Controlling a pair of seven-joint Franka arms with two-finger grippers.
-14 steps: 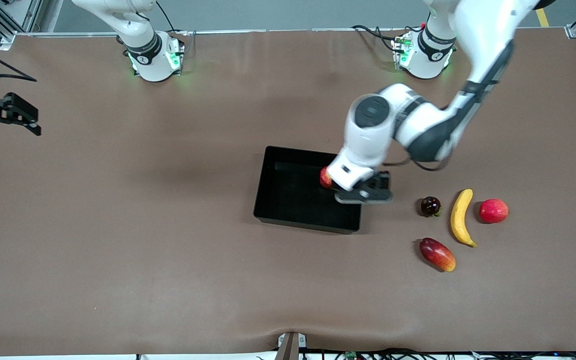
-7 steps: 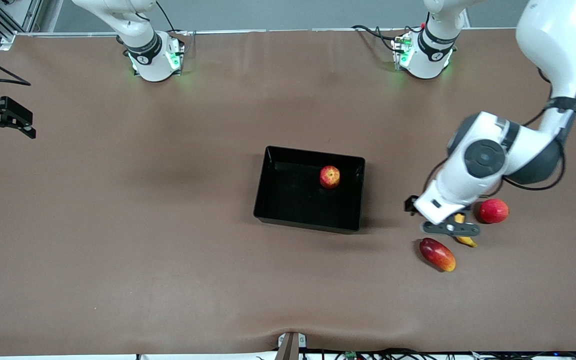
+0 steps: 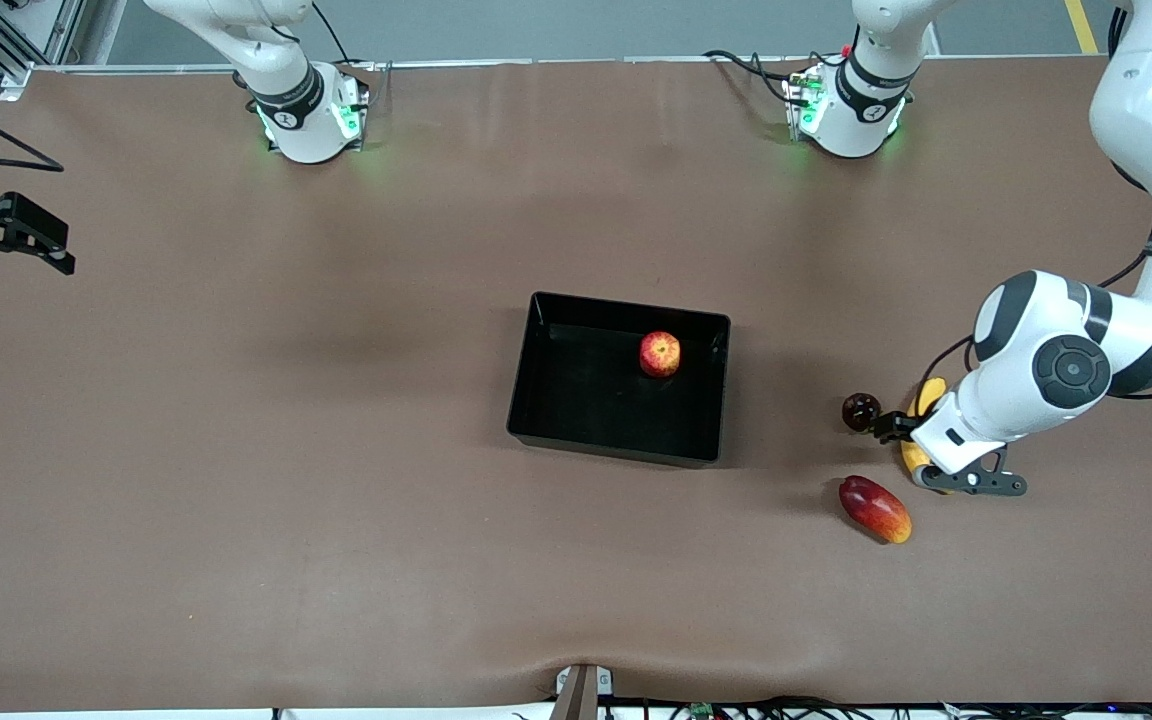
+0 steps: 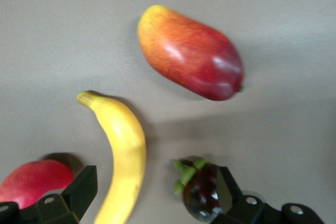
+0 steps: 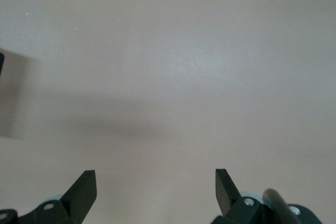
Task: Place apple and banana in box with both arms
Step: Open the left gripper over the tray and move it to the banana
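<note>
Your right gripper (image 3: 11,240) is waiting over bare desk (image 3: 236,450) at the right arm's end, well apart from the box (image 3: 536,400), fingers (image 5: 84,190) spread wide and holding nothing.

The box is sitting mid-desk, black and glossy-walled, and the apple (image 3: 659,354) is lying inside it, close to the wall toward the left arm's end: small, round, red with yellow streaks, stem dimple up. That half of the job looks done.

So you are working the banana (image 4: 123,150) step. It is lying on the desk well clear of the box toward the left arm's end, long, curved and plain yellow, with a dark round fruit (image 3: 861,411) on its box side, a pinkish-red fruit (image 4: 32,182) on its outer side and a mango (image 3: 874,509) nearer the front camera.

Your left gripper (image 4: 155,190) is hovering right over the banana, fingers (image 4: 79,192) wide apart and empty. Next, I'd judge, you need to centre them across the banana's middle, clear of both neighbours, then come down and close.
</note>
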